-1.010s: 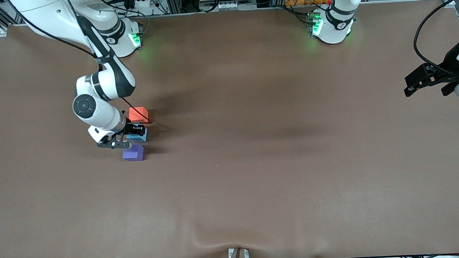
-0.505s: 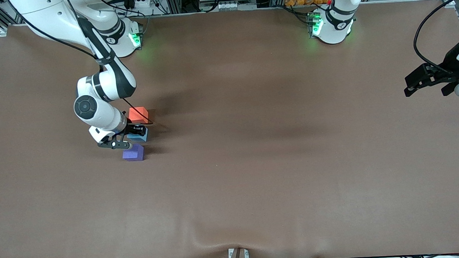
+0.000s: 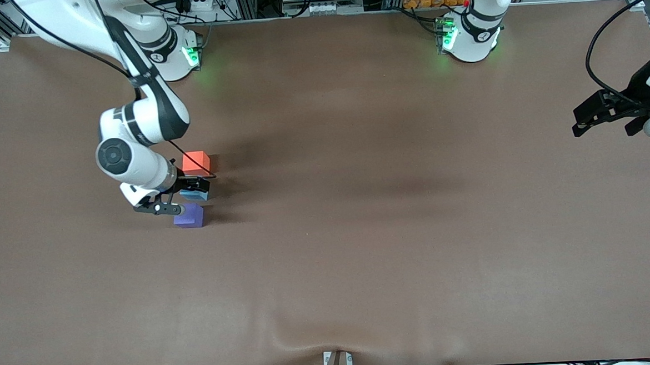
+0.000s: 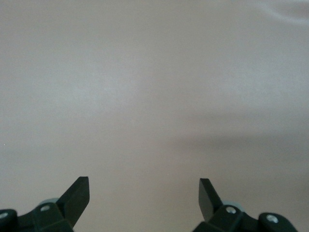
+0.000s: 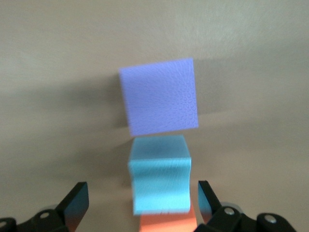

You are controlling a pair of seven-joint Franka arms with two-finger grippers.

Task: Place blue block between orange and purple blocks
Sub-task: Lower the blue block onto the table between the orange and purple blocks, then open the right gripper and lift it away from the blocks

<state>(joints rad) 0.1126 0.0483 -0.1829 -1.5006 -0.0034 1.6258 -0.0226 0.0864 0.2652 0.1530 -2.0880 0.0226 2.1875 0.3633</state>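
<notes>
Sitting on counter (image 3: 362, 258): blue block (image 3: 196, 195) btwn orange (image 3: 196, 162) & purple (image 3: 189, 216) — placed. Right tool (image 3: 178, 196) spread wide round blue, gripping nothing; retreating upward. Left tool (image 3: 605, 119) wide, empty, waits.

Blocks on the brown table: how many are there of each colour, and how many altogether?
Bright orange-red matte cube: 1
Light sky-blue matte cube: 1
Dark violet-purple matte cube: 1
Total: 3 blocks, in a row at the right arm's end of the table, with the blue one in the middle.
</notes>
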